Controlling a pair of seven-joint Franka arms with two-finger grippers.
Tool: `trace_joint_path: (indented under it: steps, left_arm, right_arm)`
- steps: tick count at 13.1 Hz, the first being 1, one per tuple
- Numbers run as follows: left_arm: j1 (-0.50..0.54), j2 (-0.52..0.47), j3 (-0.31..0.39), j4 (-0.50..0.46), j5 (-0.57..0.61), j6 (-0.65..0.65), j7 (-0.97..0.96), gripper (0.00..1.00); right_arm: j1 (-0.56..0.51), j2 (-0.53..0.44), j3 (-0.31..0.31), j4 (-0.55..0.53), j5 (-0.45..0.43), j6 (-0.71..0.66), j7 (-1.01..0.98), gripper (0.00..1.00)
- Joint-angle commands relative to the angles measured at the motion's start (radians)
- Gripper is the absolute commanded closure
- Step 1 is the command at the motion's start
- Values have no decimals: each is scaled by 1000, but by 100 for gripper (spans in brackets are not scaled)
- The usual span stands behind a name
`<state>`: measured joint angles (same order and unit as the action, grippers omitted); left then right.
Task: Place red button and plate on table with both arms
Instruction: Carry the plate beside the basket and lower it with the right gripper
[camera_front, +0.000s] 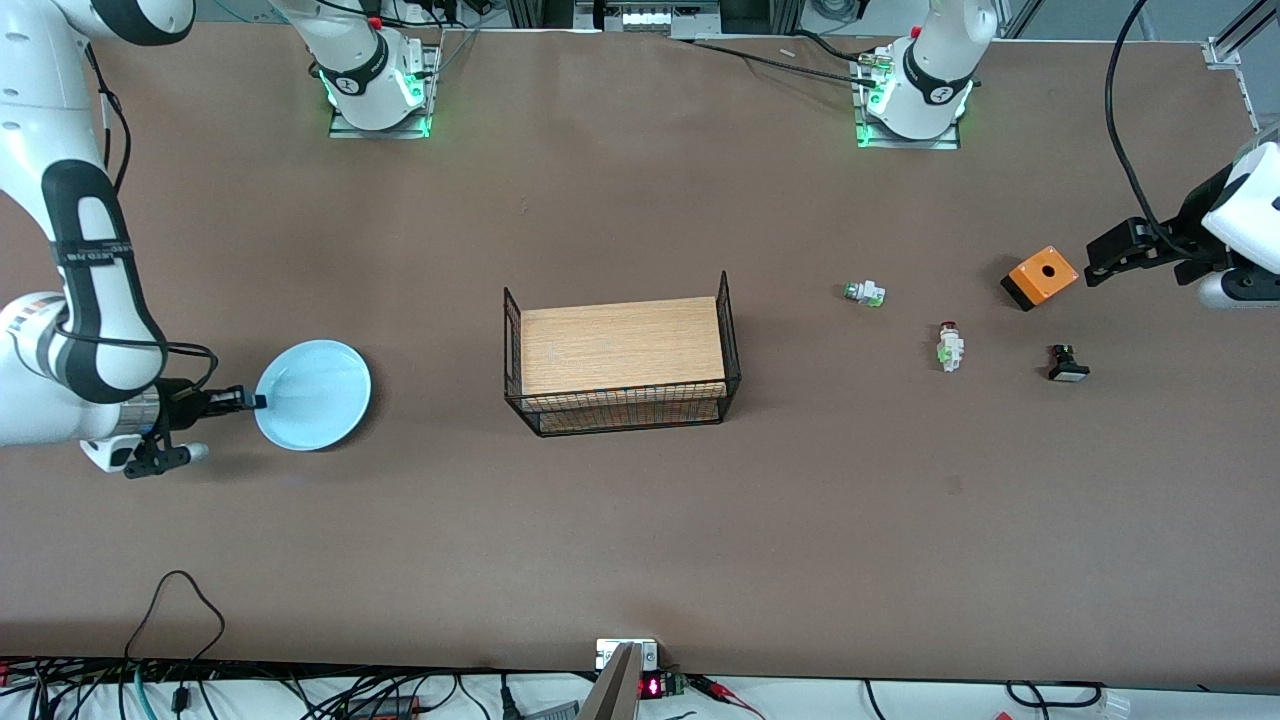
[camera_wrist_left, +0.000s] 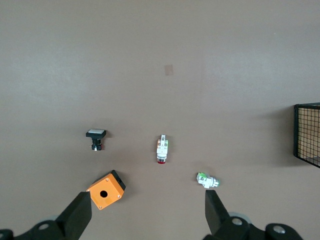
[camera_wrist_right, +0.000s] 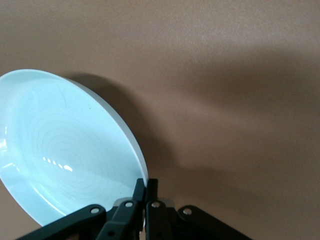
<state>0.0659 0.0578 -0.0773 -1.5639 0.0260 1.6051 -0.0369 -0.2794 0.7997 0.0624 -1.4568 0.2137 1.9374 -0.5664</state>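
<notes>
You are seeing the right gripper (camera_front: 256, 401) at the middle left of the front view, pinching the rim of the plate (camera_front: 318, 392) with its fingers fully closed, over the table (camera_front: 640, 520). The left gripper (camera_front: 1095, 265), at the right edge, is hanging with its fingers spread wide and gripping nothing, just beside the orange box (camera_front: 1040, 277). The red button (camera_front: 949, 345) is lying on the table right of centre, between the green-capped button (camera_front: 865, 293) and the black button (camera_front: 1067, 364).

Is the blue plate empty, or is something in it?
Empty. The plate shows only bare pale blue, and the right gripper pinches its rim.
</notes>
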Motion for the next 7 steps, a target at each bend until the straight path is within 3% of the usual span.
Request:
trace_joint_path:
  steps: [1,3,4,6,7]
  left_arm:
    - [2,2,2,7,-11,16,-5,0]
    - [2,1,2,-11,-15,73,-5,0]
    - [2,-3,2,-24,-17,97,-5,0]
    - [2,-9,-2,-30,-15,105,-5,0]
    - [2,-13,-4,-34,-15,98,-5,0]
  right_arm:
    - [-14,29,10,9,38,31,-63,98]
    - [-14,42,10,10,38,40,-63,96]
    - [-12,44,10,10,39,38,-56,88]
    - [-9,42,13,15,82,28,-47,61]
    - [-12,39,11,16,158,25,-52,43]
